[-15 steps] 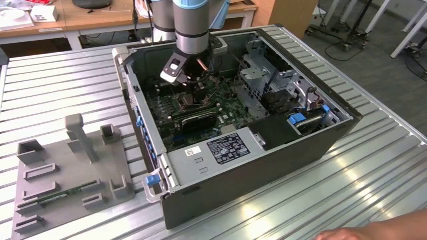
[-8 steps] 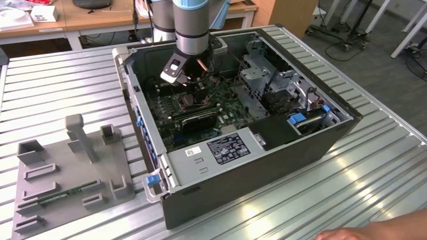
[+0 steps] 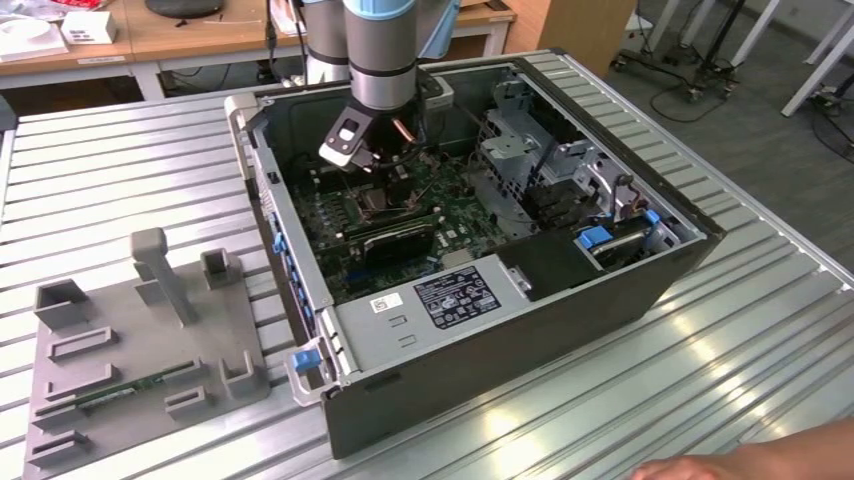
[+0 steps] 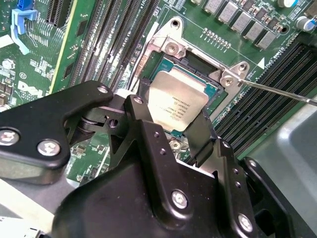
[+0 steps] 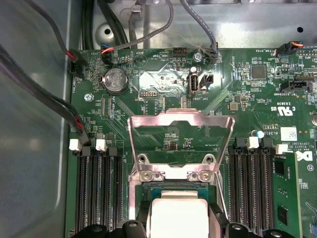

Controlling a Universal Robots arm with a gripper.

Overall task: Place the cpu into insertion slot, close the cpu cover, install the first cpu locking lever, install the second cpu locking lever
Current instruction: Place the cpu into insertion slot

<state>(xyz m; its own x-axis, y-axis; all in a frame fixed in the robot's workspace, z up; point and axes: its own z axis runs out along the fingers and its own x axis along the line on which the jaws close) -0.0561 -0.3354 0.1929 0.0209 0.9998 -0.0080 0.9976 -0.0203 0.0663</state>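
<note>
Cpu point(image 4: 176, 101) prob. in grasp of gripper point(image 4: 179, 111), betw. its fingers point(image 4: 204, 134), just above insertion slot point(image 4: 195, 62)

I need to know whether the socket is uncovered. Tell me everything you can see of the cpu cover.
The cpu cover is a thin, silvery metal frame with a large square cut-out. In the first wrist view the green motherboard shows through it. It is open, swung back away from the insertion slot, and joined at its hinged end beside two screws. Its far bar has a small raised tab at the centre. The cpu sits uncovered. Nothing else is seen touching the cover.
</note>
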